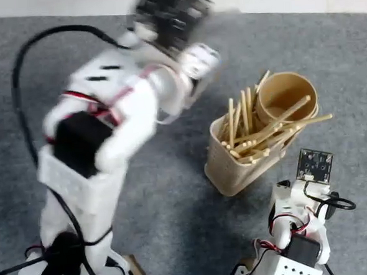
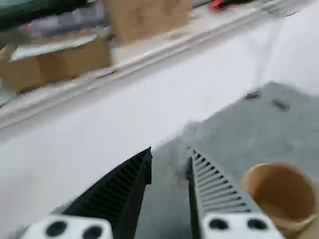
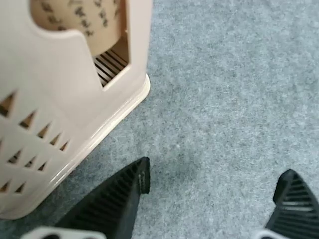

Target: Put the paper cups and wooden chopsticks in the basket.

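1. Basket (image 1: 234,169) stands on the grey counter (image 1: 175,206), tilted a little. It is the reference for all below.
2. Paper cup (image 1: 287,97) sits upright inside the basket, at one end, mouth up.
3. Chopsticks (image 1: 258,133) are piled in the rest of the basket, next to the cup. Their long axes mostly run along the basket's length. Several lean on the cup, and a few tips poke out past the rim.
4. Every cup and chopstick I can make out lies in the basket, so I judge the task at or near its end.
5. Right tool (image 3: 215,179) hangs low over the counter just beside the basket's outer wall, not touching it. Its jaws are spread wide with nothing between them but bare counter.
6. Left tool (image 2: 169,159) is raised well apart from the basket, with the cup showing beyond one finger. Its jaws are parted by a narrow gap and grip nothing.
7. The right arm is the nearer. If any stick needs nudging in, my guess is that this arm has the shorter reach, coming over the rim.
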Controlling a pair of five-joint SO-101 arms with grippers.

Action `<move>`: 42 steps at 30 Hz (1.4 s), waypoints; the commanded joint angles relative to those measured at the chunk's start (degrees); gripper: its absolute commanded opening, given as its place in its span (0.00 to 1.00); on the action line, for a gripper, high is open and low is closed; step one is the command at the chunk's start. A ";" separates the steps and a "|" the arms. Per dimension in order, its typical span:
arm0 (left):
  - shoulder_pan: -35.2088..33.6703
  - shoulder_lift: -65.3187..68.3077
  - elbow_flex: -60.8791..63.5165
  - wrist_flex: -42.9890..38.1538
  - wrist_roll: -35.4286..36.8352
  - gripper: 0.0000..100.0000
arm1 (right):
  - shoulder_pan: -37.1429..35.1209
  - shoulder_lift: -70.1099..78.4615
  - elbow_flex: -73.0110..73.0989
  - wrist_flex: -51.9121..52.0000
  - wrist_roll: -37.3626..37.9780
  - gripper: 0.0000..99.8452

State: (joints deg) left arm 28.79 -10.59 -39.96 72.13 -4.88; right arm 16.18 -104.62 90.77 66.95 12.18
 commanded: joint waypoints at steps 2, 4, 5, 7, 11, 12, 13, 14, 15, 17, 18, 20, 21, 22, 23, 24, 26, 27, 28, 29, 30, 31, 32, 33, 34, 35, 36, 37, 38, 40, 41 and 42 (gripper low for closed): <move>-5.76 -1.80 1.36 6.42 0.26 0.12 | -0.13 -0.40 -0.22 -1.10 0.53 0.38; -12.26 -1.71 1.71 6.59 0.44 0.12 | -0.04 -0.40 -0.22 -1.10 0.62 0.38; -14.37 -1.19 2.33 7.30 0.44 0.12 | 0.13 -0.40 -0.31 -1.10 0.70 0.38; -16.57 -0.04 8.84 10.55 0.18 0.12 | 2.42 -0.40 -0.66 -1.27 0.70 0.38; -23.16 1.01 23.52 13.36 0.18 0.12 | 8.84 -0.22 -4.35 -7.52 1.49 0.38; -24.84 1.27 27.21 13.10 0.26 0.12 | 10.15 0.48 -5.58 -7.60 1.49 0.38; -26.15 1.27 30.55 12.57 0.35 0.12 | 11.21 1.89 -7.78 -7.60 1.58 0.38; -27.12 1.10 33.98 11.43 0.35 0.12 | 11.74 4.09 -10.86 -7.52 1.58 0.38; -27.74 1.01 37.32 9.49 0.35 0.12 | 12.18 7.08 -14.29 -7.25 1.58 0.38; -27.91 1.01 43.91 4.13 0.79 0.12 | 11.74 15.25 -23.34 -5.58 1.14 0.38; -27.91 1.01 47.08 0.79 2.11 0.12 | 10.51 20.00 -28.88 -4.44 0.44 0.38; -27.74 1.01 53.05 -5.98 5.63 0.12 | 7.16 30.02 -40.48 -2.42 -2.37 0.38; -27.74 1.01 55.43 -9.14 6.95 0.12 | 5.32 34.86 -45.76 -2.07 -3.78 0.38; -27.65 1.01 57.71 -11.96 8.00 0.12 | 3.21 39.52 -51.03 -1.63 -5.10 0.38; -27.65 1.01 59.74 -14.33 8.79 0.12 | 0.84 43.91 -55.87 -1.54 -6.33 0.38; -27.47 1.01 61.58 -16.35 9.49 0.12 | -1.27 47.96 -60.18 -1.45 -7.56 0.38; -27.38 1.01 65.19 -20.04 10.11 0.12 | -5.14 54.73 -67.91 -1.01 -9.85 0.38; -27.38 1.01 66.77 -21.80 10.11 0.12 | -6.99 57.19 -71.60 0.22 -10.90 0.38; -27.38 1.10 68.09 -23.38 10.11 0.12 | -8.92 59.47 -75.12 1.89 -11.78 0.38; -27.56 1.10 69.05 -24.79 9.93 0.12 | -11.12 61.32 -78.99 3.38 -12.57 0.38; -27.65 1.10 69.85 -26.02 9.93 0.12 | -13.58 62.81 -82.68 5.32 -13.19 0.38; -27.65 1.19 70.55 -26.90 9.93 0.12 | -16.48 64.22 -86.11 7.08 -13.54 0.38; -27.56 1.36 71.08 -27.60 9.93 0.12 | -19.21 65.45 -89.27 8.66 -13.71 0.38; -27.47 1.45 71.60 -27.96 9.93 0.12 | -21.32 66.59 -91.38 10.24 -13.71 0.38; -27.38 1.45 72.13 -27.96 9.93 0.12 | -22.81 67.12 -92.79 11.82 -13.71 0.38; -27.12 1.45 72.48 -27.96 9.93 0.12 | -23.25 67.56 -94.02 13.49 -13.71 0.38; -27.21 1.45 72.75 -27.96 9.85 0.12 | -22.81 67.65 -94.90 15.25 -13.71 0.38; -27.21 1.45 72.84 -27.96 9.85 0.12 | -22.02 67.65 -95.60 17.10 -13.71 0.38; -27.21 1.45 72.84 -27.96 9.85 0.12 | -20.97 67.65 -96.66 18.42 -13.71 0.38; -26.42 1.54 72.22 -28.13 9.85 0.12 | -18.68 67.65 -98.77 20.35 -13.71 0.38; -24.40 1.54 70.90 -28.92 9.58 0.12 | -17.54 67.65 -99.56 20.88 -13.71 0.38; -21.85 1.54 69.32 -29.36 8.26 0.12 | -16.22 67.65 -99.91 21.05 -13.71 0.38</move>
State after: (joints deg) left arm 1.36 -8.92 33.19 44.88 4.53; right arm -3.34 -37.10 -5.93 86.73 -0.92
